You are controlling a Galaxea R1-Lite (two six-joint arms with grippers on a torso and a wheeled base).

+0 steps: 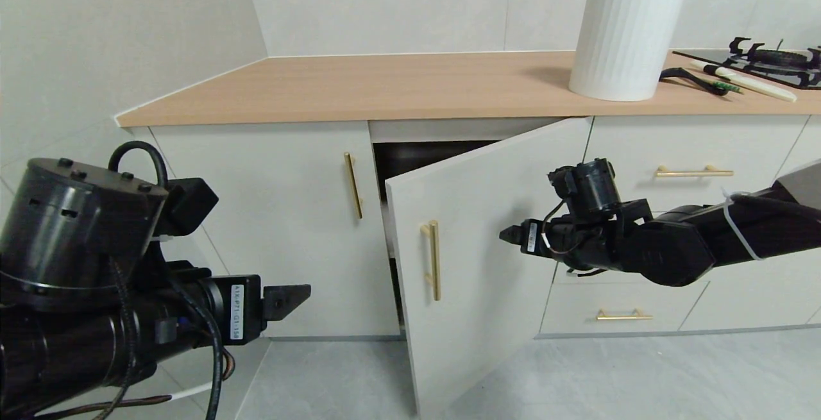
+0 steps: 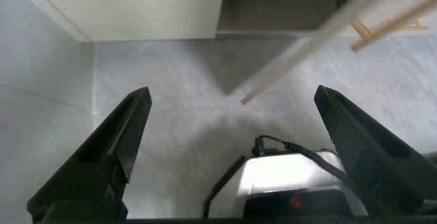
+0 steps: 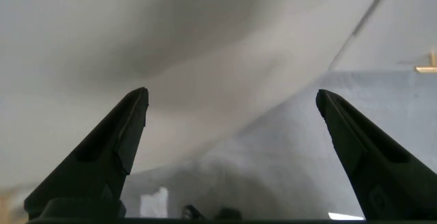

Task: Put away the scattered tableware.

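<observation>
Spread wide and empty, the right gripper (image 1: 513,235) hangs in front of the outer face of the open white cabinet door (image 1: 481,215). It sits to the robot's right of the door's vertical brass bar handle (image 1: 433,260). I cannot tell whether the gripper touches the panel. The door stands swung outward, with the dark cupboard interior (image 1: 423,154) showing behind its top edge.

The left gripper (image 1: 292,297) is low on the robot's left, in front of the closed white cabinet door (image 1: 269,227), and its black fingers (image 2: 130,135) are likewise parted and hold nothing. Beneath it lies the grey tiled floor (image 2: 177,80).

The scattered tableware lies on the light wooden countertop (image 1: 385,86), far to the robot's right. A black-handled utensil (image 1: 696,78), a thin green-handled piece (image 1: 726,87) and a long cream-coloured utensil (image 1: 750,82) rest close together there. They lie between a tall white ribbed cylindrical container (image 1: 628,32) and the black gas hob grate (image 1: 779,58). The cream one reaches onto the edge of the hob. What kind of utensil each is cannot be told. Below that stretch of counter are white drawers with horizontal brass handles (image 1: 693,172).
</observation>
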